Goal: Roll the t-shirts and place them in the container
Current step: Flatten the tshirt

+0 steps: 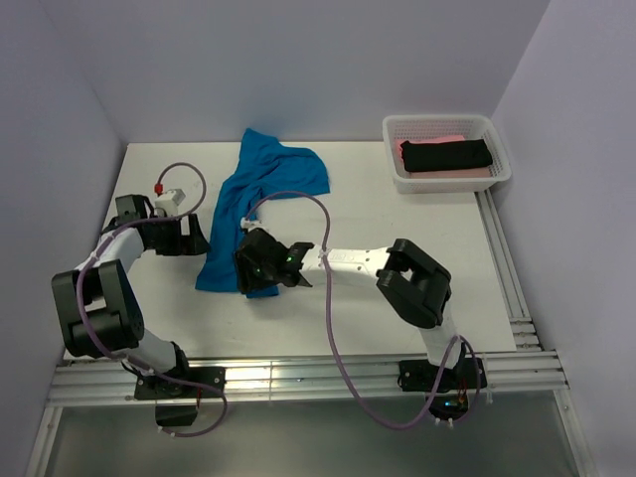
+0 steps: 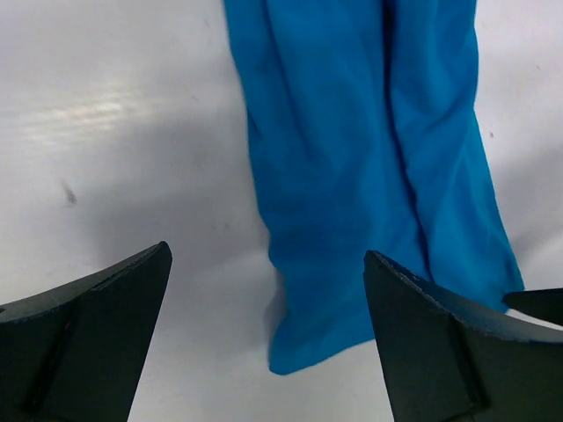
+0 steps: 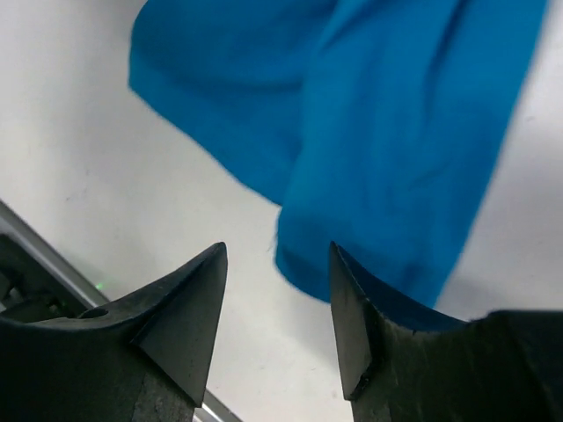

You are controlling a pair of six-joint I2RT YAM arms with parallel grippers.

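Nearest the lens in the left wrist view, the left end effector [image 2: 267, 251] has its two dark jaws spread wide. Between them show only the white surface [image 2: 114, 114] and the narrow end of the blue t-shirt [image 2: 369, 176]. Nearest in the right wrist view, the right end effector [image 3: 277, 248] holds its jaws apart by a narrower gap and pinches nothing. The same blue cloth lies beyond its tips.

From above, the blue t-shirt is bunched into a long, rumpled strip on the surface. It is widest at about 12 o'clock, where a fold spreads toward 1 o'clock, and it tapers to a narrow end at about 7 o'clock from the surface's middle. The right end effector sits over that narrow end, with its arm reaching in from 3 o'clock. The left end effector is just beside the strip at its 9 o'clock; it does not touch the cloth.

Well apart from the strip, at 2 o'clock in the far corner, stands a white mesh basket [image 1: 452, 183]. Inside it, a folded black t-shirt [image 1: 447, 155] lies on top of a pink t-shirt [image 1: 429, 140].
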